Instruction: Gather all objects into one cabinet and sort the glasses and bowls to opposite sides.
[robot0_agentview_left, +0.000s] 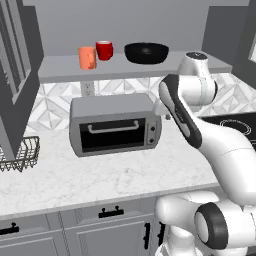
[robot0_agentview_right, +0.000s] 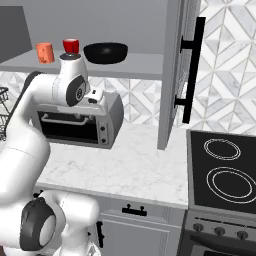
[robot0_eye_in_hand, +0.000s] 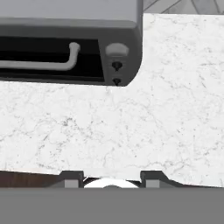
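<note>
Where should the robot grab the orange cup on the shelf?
Probably around the orange cup's plain round sides, coming from the open front of the shelf. It stands upright near the front edge, apart from the red mug beside it, leaving room for the jaws.

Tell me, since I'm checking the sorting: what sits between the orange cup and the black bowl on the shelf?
A red mug stands between the orange cup and the black bowl, set slightly farther back, in both base views.

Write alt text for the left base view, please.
An open grey wall cabinet shelf holds an orange cup, a red mug and a wide black bowl, left to right. Below, a toaster oven sits on a marble counter, behind the white arm.
</note>
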